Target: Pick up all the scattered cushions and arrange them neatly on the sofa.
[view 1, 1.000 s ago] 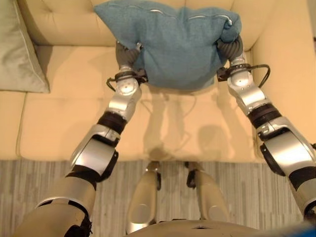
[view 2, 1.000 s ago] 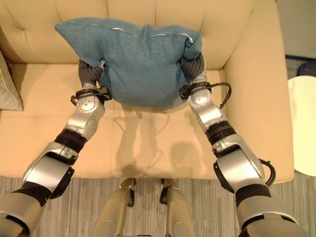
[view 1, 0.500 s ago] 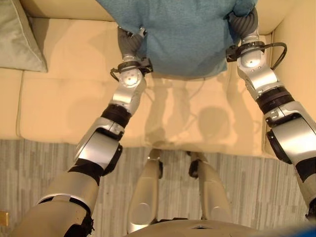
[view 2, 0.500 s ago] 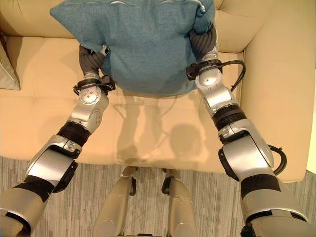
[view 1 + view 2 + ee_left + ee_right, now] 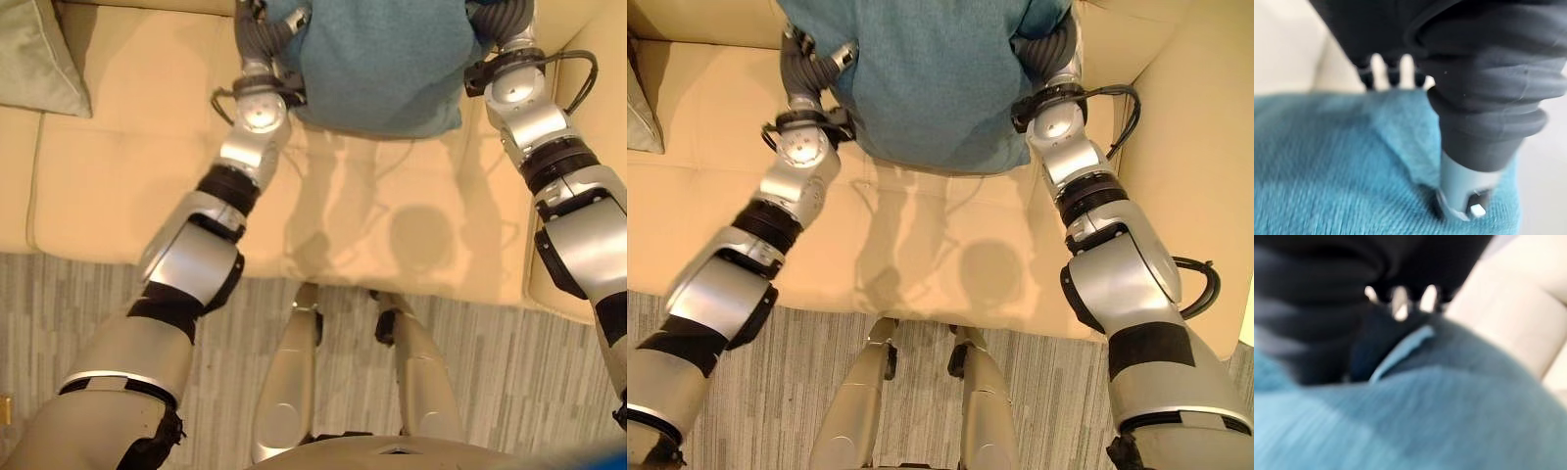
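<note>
Teal cushion (image 5: 931, 78): above the sofa seat at 12 o'clock in the head views, between both hands.
Left hand (image 5: 1469, 161): pressed to the cushion's left edge; the thumb touches the fabric and the fingers (image 5: 1378, 68) are opening, so a release is judged.
Right hand (image 5: 1327, 318): set at the cushion's right corner; its finger state cannot be told.
Cream sofa (image 5: 921, 255): bare seat below the cushion.
Grey-green cushion (image 5: 44, 59): already placed at 10 o'clock.
Risk: a slumped or tilted cushion, should one hand be released early.
</note>
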You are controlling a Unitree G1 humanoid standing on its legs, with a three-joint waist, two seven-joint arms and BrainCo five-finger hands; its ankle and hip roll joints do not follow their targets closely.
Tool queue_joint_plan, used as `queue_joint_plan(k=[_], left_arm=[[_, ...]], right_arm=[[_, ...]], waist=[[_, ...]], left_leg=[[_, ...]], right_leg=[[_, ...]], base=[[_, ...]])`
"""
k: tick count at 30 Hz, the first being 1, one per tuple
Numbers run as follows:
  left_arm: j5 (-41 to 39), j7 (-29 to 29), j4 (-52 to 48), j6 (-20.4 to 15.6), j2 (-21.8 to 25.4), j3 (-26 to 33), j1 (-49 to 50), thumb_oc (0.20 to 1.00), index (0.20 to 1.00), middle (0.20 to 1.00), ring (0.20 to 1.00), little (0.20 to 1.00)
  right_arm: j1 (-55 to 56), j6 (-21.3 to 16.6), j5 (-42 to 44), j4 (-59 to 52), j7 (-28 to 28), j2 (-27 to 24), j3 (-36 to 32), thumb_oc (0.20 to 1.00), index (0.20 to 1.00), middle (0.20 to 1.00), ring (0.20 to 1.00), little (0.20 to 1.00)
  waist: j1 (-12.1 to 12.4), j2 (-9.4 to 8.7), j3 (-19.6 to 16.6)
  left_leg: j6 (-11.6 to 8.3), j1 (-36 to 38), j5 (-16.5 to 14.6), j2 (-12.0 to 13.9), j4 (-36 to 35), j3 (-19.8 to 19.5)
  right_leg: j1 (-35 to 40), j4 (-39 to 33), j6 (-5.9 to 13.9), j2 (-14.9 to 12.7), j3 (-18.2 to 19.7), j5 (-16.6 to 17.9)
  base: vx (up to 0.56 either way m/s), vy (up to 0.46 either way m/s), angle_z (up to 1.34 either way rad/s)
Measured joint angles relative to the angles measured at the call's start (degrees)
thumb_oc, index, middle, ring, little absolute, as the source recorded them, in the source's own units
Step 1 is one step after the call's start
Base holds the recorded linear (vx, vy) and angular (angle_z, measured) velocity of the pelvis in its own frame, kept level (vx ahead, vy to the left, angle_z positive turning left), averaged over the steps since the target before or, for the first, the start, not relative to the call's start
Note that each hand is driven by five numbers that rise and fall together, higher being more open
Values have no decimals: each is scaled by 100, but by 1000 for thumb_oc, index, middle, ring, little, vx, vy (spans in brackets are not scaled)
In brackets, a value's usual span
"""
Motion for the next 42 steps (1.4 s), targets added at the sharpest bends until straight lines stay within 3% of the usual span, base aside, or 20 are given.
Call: queue_joint_plan(k=[6, 11, 14, 21, 22, 24, 25, 26, 30, 33, 38, 42], left_arm=[[-11, -278, 386, 10, 555, -146, -121, 1000, 1000, 1000, 1000, 1000], [-112, -323, 563, 10, 1085, 98, -178, 1000, 1000, 1000, 1000, 1000], [-301, -153, 517, -46, 996, 618, -138, 1000, 1000, 1000, 1000, 1000], [-388, 170, 123, -60, 913, 799, 77, 1000, 1000, 1000, 1000, 1000], [-369, 165, -899, -203, 911, 1232, 850, 1000, 1000, 1000, 1000, 1000], [-324, 150, -1736, -254, 909, 1365, 1998, 1000, 1000, 1000, 1000, 1000], [-184, 127, -2545, -288, 866, 1727, 2897, 1000, 1000, 1000, 1000, 1000], [-119, 128, -2813, -351, 670, 1896, 3671, 1000, 1000, 1000, 1000, 1000], [454, -223, -3663, -318, 697, 2605, 6033, 1000, 1000, 1000, 1000, 1000], [503, -442, -2655, -222, 616, 2702, 6458, 1000, 1000, 1000, 1000, 1000], [609, -760, -2605, -195, 358, 2630, 6209, 1000, 1000, 1000, 1000, 1000], [743, -972, -2527, -110, 35, 2521, 6335, 1000, 1000, 1000, 1000, 1000]], right_arm=[[-126, -49, 130, 162, 204, -241, 101, 1000, 1000, 1000, 1000, 1000], [-131, -37, 206, 308, 126, -445, -150, 1000, 1000, 1000, 1000, 1000], [-89, -44, 222, 247, -357, -257, -1032, 1000, 1000, 1000, 1000, 1000], [-90, -16, 210, 82, -935, -237, -1102, 1000, 1000, 1000, 1000, 1000], [224, -14, 213, -357, -916, -267, -1251, 1000, 1000, 1000, 1000, 1000], [789, -5, 208, -849, -818, -432, -1252, 1000, 1000, 1000, 1000, 1000], [1439, -35, 188, -1562, -743, -524, -1500, 1000, 1000, 1000, 1000, 1000], [1974, -45, 104, -1709, -669, -584, -1636, 1000, 1000, 1000, 1000, 1000], [4192, -106, -432, -2606, -358, -661, -2504, 1000, 1000, 1000, 1000, 1000], [4722, -48, -498, -2400, -125, -645, -2566, 1000, 1000, 1000, 1000, 1000], [4789, -50, -820, -2409, 189, -575, -2464, 1000, 1000, 1000, 1000, 1000], [4934, -40, -1031, -2319, 443, -370, -2215, 1000, 1000, 1000, 1000, 1000]], waist=[[19, 3, -1], [58, 5, -2], [75, 9, -4], [74, 19, -8], [71, 21, -8], [88, 38, 2], [74, 39, 2], [123, 43, 0], [224, 79, -27], [207, 241, -270], [176, 271, -456], [-3, 279, -564]], left_leg=[[-6, -4, 4, -25, -34, 4], [-6, -4, 5, -40, -76, 5], [-6, -7, 6, -67, -90, -1], [7, -100, 21, -122, -86, 6], [7, -44, 21, -138, -82, 14], [7, 128, 20, -158, -87, 20], [6, 295, 17, -164, -133, 22], [-6, 536, 7, -172, -202, 21], [-39, 1169, -101, -132, -378, 27], [10, 1342, -199, -123, -383, 70], [23, 1404, -177, -97, -382, 148], [60, 1668, -152, -67, -428, 173]], right_leg=[[-87, 133, -78, -44, 4, -75], [-113, 143, -96, -60, 8, -96], [-121, 146, -97, -82, 17, -106], [-204, 145, -96, -139, 14, -105], [-154, 144, -77, -154, 22, -119], [22, 144, -13, -176, 33, -167], [164, 144, 0, -185, 38, -201], [384, 132, 27, -194, 46, -266], [868, 249, 62, -189, 52, -449], [997, 298, 39, -184, 88, -512], [988, 371, 42, -167, 167, -509], [1245, 311, 40, -129, 175, -508]], base=[[8, 12, 0], [34, 34, 1], [13, 8, 1], [3, 21, 1], [0, 0, 0], [36, 8, 3], [47, -10, 4], [75, -16, 4], [55, 11, -1], [-6, 12, -6], [-13, 9, -9], [22, -14, -4]])
